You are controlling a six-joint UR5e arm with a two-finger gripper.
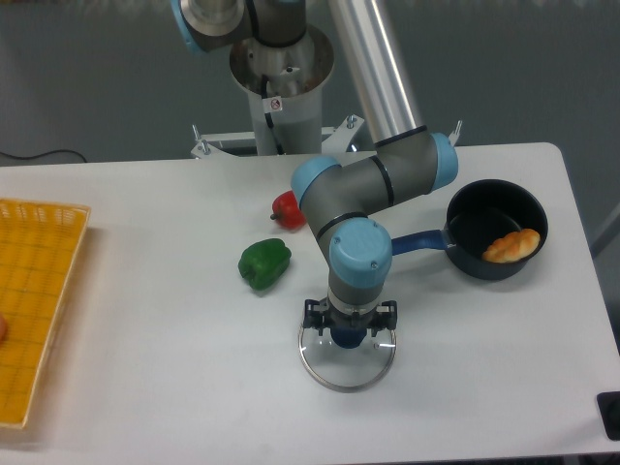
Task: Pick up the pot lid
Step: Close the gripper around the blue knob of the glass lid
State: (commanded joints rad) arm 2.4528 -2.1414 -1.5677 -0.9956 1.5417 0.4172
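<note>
At two o'clock from the glass lid (348, 379), the black pan (465, 254) holds an orange-brown, bread-like piece (511, 246) at its four-o'clock side. At nine o'clock, the yellow crate (66, 276) contains a reddish thing (2, 327), cut off by the view. The lid lies toward the tabletop's (194, 387) six-o'clock edge. The gripper (350, 318) is spread over its blue knob (349, 338); I cannot tell whether they touch.

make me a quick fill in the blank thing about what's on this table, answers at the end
The open gripper hangs over the pot lid's round ____.
The bun sits inside the ____ pan.
The pan's handle is ____.
The pepper nearer the pot lid is ____.

Missing words: knob; black; blue; green.
</note>
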